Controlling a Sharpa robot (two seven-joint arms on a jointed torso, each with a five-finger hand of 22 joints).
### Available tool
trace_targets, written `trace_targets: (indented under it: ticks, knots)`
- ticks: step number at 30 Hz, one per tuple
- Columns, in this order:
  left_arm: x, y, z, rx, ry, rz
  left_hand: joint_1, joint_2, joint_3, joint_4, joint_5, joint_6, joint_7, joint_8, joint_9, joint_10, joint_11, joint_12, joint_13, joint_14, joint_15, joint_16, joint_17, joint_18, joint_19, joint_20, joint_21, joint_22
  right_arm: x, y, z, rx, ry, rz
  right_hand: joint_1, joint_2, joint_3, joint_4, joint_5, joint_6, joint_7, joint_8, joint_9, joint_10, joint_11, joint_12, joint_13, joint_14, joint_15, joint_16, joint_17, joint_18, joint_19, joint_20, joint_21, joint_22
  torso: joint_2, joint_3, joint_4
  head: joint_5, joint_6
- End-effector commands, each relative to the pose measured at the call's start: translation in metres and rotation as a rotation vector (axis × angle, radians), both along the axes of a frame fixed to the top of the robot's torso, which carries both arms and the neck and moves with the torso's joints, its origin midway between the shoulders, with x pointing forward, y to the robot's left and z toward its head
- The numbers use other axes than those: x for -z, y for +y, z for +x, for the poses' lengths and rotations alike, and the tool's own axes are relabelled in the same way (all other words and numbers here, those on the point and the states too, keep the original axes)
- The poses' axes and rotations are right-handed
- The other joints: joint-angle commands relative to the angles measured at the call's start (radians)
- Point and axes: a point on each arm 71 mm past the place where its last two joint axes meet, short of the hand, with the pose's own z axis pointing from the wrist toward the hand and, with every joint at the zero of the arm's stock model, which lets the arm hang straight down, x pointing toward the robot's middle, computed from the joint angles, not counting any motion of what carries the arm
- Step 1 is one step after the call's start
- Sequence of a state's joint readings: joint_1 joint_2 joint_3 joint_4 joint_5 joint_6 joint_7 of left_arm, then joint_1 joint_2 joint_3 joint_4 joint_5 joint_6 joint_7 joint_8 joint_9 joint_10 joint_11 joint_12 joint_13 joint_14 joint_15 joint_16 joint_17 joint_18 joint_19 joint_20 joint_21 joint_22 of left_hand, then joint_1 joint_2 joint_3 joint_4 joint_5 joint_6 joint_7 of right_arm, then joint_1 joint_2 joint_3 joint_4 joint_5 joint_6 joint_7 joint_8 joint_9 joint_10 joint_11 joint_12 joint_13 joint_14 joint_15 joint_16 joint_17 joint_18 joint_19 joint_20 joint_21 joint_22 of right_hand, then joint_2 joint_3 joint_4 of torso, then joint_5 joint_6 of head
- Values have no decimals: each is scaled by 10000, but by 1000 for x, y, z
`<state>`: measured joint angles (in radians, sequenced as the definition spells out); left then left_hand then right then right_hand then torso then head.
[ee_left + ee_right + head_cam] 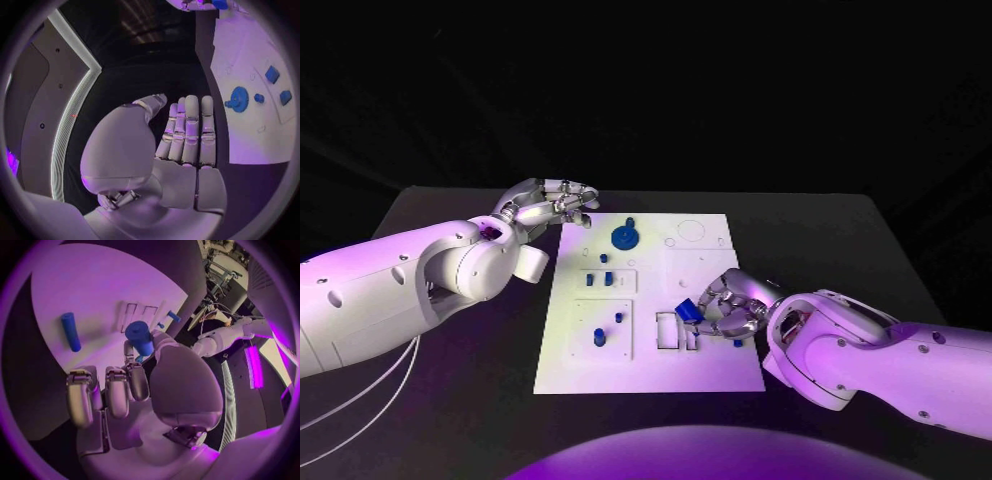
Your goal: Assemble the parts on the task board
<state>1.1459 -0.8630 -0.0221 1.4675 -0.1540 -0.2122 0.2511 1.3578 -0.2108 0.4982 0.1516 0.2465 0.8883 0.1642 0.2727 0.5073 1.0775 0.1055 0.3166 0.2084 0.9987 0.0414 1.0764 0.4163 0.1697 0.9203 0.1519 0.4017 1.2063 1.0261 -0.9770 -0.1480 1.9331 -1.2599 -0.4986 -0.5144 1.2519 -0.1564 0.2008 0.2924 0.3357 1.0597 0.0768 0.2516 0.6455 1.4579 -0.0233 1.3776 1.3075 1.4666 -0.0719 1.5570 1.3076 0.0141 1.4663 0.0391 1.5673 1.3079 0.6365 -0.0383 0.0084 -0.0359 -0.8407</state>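
The white task board (689, 370) lies in the middle of the table. My right hand (733, 305) hovers over its near right part and pinches a short blue cylinder (689, 312) between thumb and finger, above two narrow slots (672, 331). The right wrist view shows that cylinder (139, 337) at the fingertips, and a long blue peg (70, 331) lying flat on the board (94, 285). My left hand (553, 205) sits at the board's far left corner, holding nothing; its fingers (190, 127) are partly curled. A blue gear (626, 238) sits on the far part of the board.
Small blue pieces stand at the board's left middle (599, 280) and near left (600, 337). Another small blue piece (738, 343) lies by my right hand. The left wrist view shows the gear (238, 97) and two blue blocks (272, 74). Black table surrounds the board.
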Motion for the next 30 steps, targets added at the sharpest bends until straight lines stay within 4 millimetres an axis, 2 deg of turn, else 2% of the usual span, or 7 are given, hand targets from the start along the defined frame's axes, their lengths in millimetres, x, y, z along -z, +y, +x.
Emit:
trace_targets:
  ticks: [1,5,10,14,21,24,30]
  knots:
    - [-1,-3,-1,204,-65,-69,-100,-31,-27,-47,-24,-72,-8,39,14,-77,2,67,15,-20,49,-38,9,98,17,45,-46,-16,3,7,-1,-309,278,21,-258,80,117,-6,-19,373,-281,40,114,61,8,9,971,986,-90,36,2387,-141,1045,-83,35,2629,5,1,11,38,-27]
    - [-1,-3,-1,220,-62,-74,-100,-31,-27,-47,-24,-72,-8,39,14,-77,2,67,15,-20,49,-38,9,98,17,45,-46,-16,6,15,0,-459,459,61,-960,40,134,-6,-403,421,-262,19,158,95,28,36,1016,988,-72,39,2395,-141,1045,-68,35,2629,1,-5,-2,30,-41]
    - [-1,-4,-1,245,-40,-75,-100,-31,-27,-47,-24,-72,-8,39,14,-77,2,67,15,-20,49,-38,9,98,17,45,-46,-16,9,20,0,-540,571,56,-1056,25,131,-3,-457,438,-265,23,173,116,29,68,1048,990,-71,43,2403,-141,1045,-66,35,2629,5,-2,-9,36,-58]
    - [-1,-4,-2,269,-20,-76,-109,-27,-26,-44,-20,-87,-5,44,17,-79,3,73,20,-21,51,-38,11,98,18,46,-51,-19,12,23,1,-601,636,-6,-1262,30,122,1,-497,481,-271,37,203,143,23,105,1087,994,-73,51,2424,-141,1045,-66,35,2629,2,1,-6,-14,-74]
    - [-1,-3,-2,271,-7,-71,-111,-22,-23,-43,-18,-89,-5,46,17,-80,3,74,22,-22,51,-38,11,98,18,46,-53,-20,15,25,1,-715,769,-109,-1434,-15,89,-4,-570,550,-294,69,247,187,7,173,1152,997,-83,56,2436,-141,1045,-70,35,2629,3,6,-15,34,-108]
    - [-1,-4,-2,282,-5,-74,-111,-22,-23,-43,-18,-89,-5,46,17,-80,3,74,22,-22,51,-38,11,98,18,46,-53,-20,16,26,1,-744,818,-134,-1479,-32,74,-3,-591,563,-300,75,257,203,4,199,1176,999,-87,58,2442,-141,1045,-72,35,2629,1,8,-14,16,-74]
    - [-1,-6,-2,335,-3,-98,-111,-22,-23,-43,-18,-89,-5,46,17,-80,3,74,22,-22,51,-38,11,98,18,46,-53,-20,18,28,1,-722,834,-150,-1518,-36,64,0,-594,577,-305,82,267,208,0,204,1182,996,-90,54,2431,-141,1045,-73,35,2629,2,8,-13,28,-100]
